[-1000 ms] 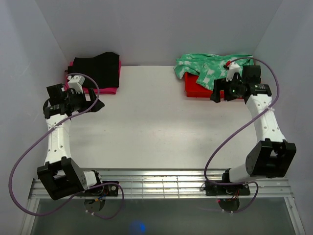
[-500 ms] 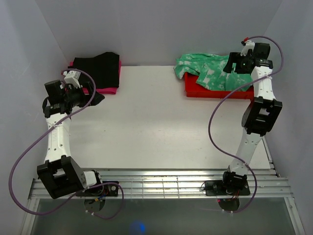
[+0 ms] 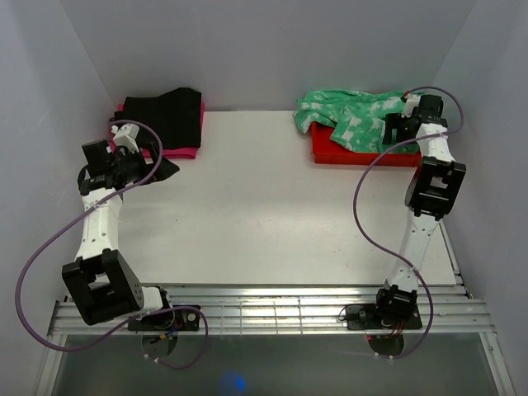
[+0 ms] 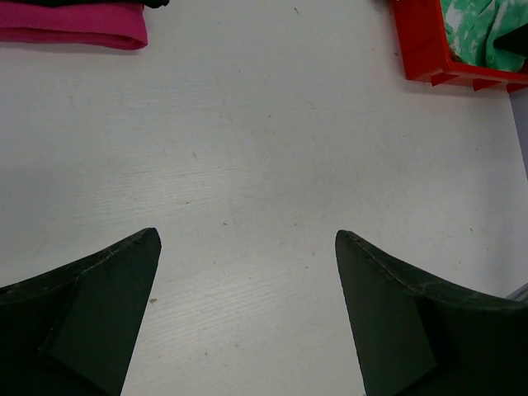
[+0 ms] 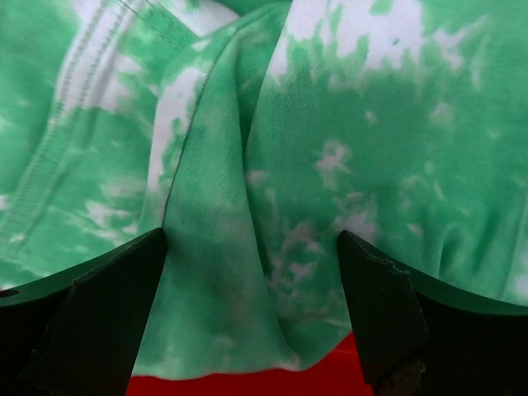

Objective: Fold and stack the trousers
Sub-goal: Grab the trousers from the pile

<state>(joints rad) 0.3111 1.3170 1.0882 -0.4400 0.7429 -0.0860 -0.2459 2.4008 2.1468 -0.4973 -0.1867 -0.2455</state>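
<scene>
Right end effector [image 5: 252, 247] hovers spread wide over the trousers [image 3: 346, 107], bunched in the red bin [image 3: 323, 148] upper right, poised to pinch a fold. Left end effector [image 4: 247, 239] hangs released above the worktop [image 4: 247, 124].

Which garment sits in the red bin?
The green tie-dye trousers, heaped in the red bin far right; black garment and pink garment lie stacked far left.

The trousers [image 3: 351, 111] are bright green with blotchy white tie-dye patches, the tray [image 3: 326, 148] solid red, the black garment [image 3: 169, 115] and pink garment [image 3: 183, 152] plain, the counter [image 3: 264, 206] white.
</scene>
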